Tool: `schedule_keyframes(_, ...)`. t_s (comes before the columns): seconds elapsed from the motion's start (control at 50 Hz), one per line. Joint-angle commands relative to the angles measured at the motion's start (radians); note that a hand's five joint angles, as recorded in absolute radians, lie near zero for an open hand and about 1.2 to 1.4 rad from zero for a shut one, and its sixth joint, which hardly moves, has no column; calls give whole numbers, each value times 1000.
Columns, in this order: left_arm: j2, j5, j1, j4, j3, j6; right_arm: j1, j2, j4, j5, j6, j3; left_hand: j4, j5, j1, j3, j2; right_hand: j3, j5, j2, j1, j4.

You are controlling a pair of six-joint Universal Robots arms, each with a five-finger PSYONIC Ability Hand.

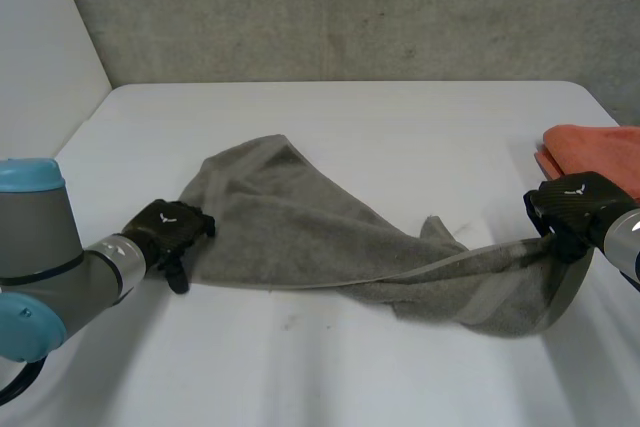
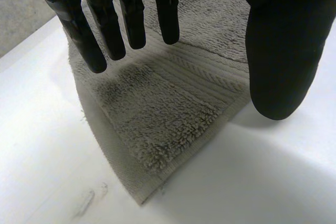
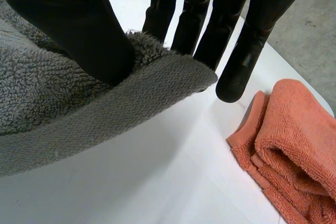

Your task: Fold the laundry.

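A grey towel point(image 1: 300, 227) lies crumpled across the white table point(image 1: 380, 117), stretched from left to right. My left hand point(image 1: 165, 227) sits at its left corner. In the left wrist view the left hand point(image 2: 131, 19) hovers over that corner of the towel point(image 2: 157, 114), fingers straight and thumb apart, holding nothing. My right hand point(image 1: 570, 209) holds the towel's right corner, lifted a little off the table. In the right wrist view the right hand's thumb point(image 3: 79, 30) pinches the towel's hemmed edge point(image 3: 79, 108) against the fingers.
A folded orange towel point(image 1: 595, 152) lies at the table's right edge, just beyond my right hand; it lies beside the fingertips in the right wrist view point(image 3: 294, 145). A grey wall stands behind the table.
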Motion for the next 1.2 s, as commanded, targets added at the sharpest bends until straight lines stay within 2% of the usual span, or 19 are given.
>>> schedule_keyframes(0.02,-17,-1,3,7,11,1,0,0,-11,1,0,11,72,70,81,74,74,223,246,222,436,210)
schedule_keyframes(0.56,-95,-33,0,9,159,1,0,1,-13,-1,-2,17,183,181,192,185,185,223,246,222,436,210)
schedule_keyframes(0.72,-143,-33,-3,6,194,3,0,4,-16,-1,-2,20,483,480,491,485,484,223,246,222,436,210)
schedule_keyframes(0.76,-156,-35,-3,3,205,1,0,7,-16,-1,-2,20,626,624,635,628,628,223,246,222,436,210)
schedule_keyframes(0.8,-161,-33,-3,1,209,1,0,7,-14,-1,-2,20,650,648,659,652,652,223,246,222,436,210)
schedule_keyframes(0.88,-163,-33,-3,-2,212,1,0,7,-14,1,-2,20,563,560,571,565,564,223,246,222,436,210)
schedule_keyframes(1.02,-101,-33,1,-46,185,-11,-3,7,-14,-1,-2,20,69,67,78,71,71,223,246,222,436,210)
schedule_keyframes(1.2,-28,-17,3,-91,108,-11,-3,7,-14,-1,-2,20,37,34,45,39,38,223,246,222,436,210)
